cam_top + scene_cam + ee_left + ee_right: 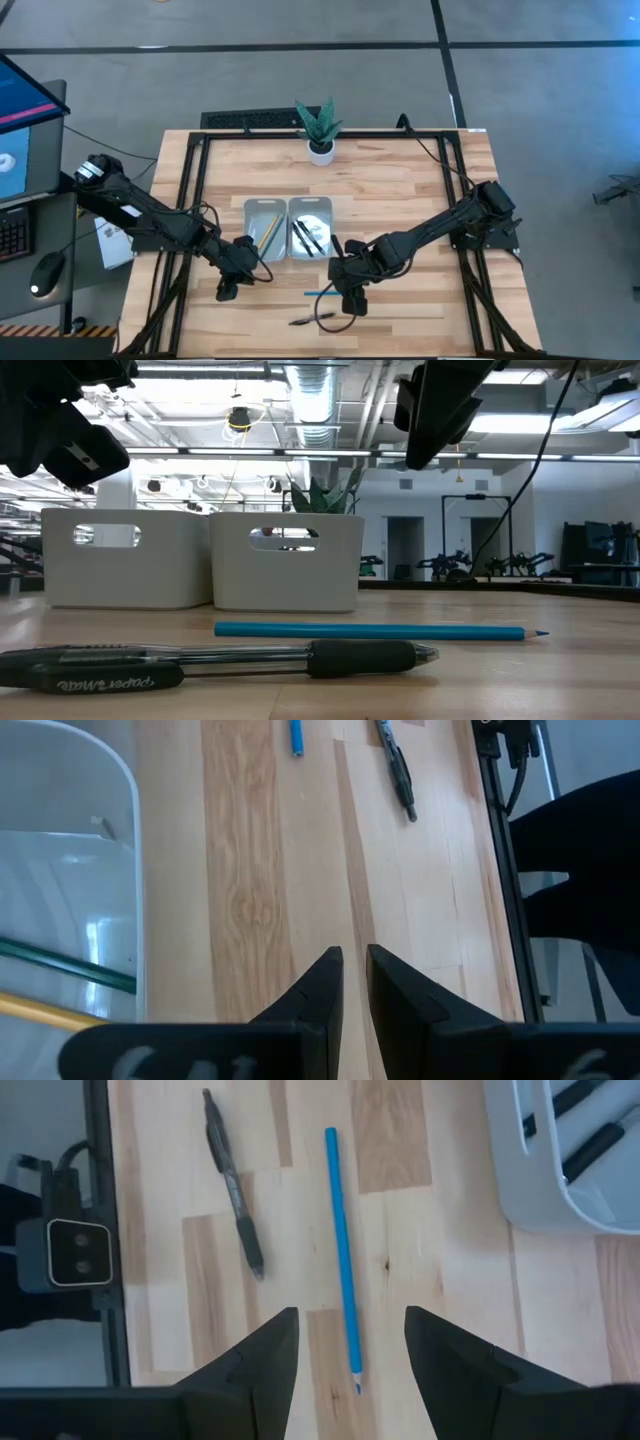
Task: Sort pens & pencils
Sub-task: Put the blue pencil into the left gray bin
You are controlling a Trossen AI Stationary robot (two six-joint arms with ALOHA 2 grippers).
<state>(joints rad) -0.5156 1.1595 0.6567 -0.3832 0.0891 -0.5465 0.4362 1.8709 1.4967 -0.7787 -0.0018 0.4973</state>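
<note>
Seen from above, the right claw (350, 297) hangs spread open and empty just over the bright blue pencil (322, 293) on the wooden bench (420, 190). In its wrist camera the pencil's long axis runs between the two fingers, not across them, so no wrist turn looks needed before gripping. A black pen (312, 320) lies near, toward the front edge. The left claw (229, 287), nearly closed and empty, waits beside the left tray (264, 228), farther from both.
</note>
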